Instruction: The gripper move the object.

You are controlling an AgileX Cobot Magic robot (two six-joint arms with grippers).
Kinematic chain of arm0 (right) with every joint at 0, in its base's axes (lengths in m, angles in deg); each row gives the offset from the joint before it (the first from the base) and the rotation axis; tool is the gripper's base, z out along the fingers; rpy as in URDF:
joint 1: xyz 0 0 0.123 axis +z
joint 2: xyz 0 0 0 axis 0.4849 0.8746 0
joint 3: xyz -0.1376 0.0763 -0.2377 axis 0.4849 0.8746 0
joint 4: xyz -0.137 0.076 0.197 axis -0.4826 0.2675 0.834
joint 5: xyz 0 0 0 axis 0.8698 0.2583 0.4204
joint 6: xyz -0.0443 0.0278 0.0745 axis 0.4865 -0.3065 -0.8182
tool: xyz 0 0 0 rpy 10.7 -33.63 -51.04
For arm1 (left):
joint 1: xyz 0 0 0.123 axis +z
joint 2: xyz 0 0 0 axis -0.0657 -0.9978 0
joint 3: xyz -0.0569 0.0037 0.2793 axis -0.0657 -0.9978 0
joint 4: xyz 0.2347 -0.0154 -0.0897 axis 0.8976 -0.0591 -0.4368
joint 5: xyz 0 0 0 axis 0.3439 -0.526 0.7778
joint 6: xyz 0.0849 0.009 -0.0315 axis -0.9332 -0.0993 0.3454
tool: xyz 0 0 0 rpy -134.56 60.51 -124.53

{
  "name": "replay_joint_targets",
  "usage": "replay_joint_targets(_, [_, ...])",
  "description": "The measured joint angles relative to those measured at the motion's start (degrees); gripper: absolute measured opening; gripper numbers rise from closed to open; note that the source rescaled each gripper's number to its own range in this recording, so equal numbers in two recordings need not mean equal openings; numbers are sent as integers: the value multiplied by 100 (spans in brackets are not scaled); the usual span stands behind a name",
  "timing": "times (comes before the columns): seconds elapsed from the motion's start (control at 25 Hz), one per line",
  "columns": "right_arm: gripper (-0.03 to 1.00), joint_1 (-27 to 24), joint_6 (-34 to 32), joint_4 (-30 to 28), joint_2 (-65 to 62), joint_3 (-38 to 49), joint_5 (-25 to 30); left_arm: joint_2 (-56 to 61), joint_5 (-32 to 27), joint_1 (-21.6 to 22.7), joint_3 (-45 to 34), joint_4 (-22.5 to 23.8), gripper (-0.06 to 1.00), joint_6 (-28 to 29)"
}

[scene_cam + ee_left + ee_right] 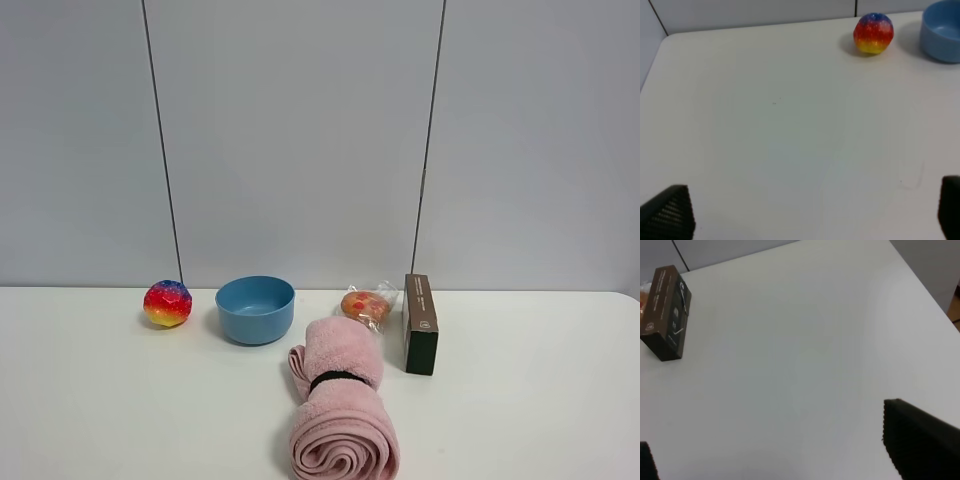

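The object, a golden-brown wrapped pastry, lies on the white table between the pink towel and the dark box. Neither gripper shows in the exterior high view. In the left wrist view my left gripper is open and empty, with its black fingertips far apart above bare table, well away from the pastry. In the right wrist view my right gripper is open and empty over the table's right part. A sliver of the pastry shows behind the box there.
A rainbow ball lies at the left, with a blue bowl beside it. A rolled pink towel lies in front of the pastry. A dark box stands on its right.
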Motion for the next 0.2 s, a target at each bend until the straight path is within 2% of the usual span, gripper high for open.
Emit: replay_joint_targets(0.2, [99,0,0,0,0,0,0,0,0,0,0,0,100,0])
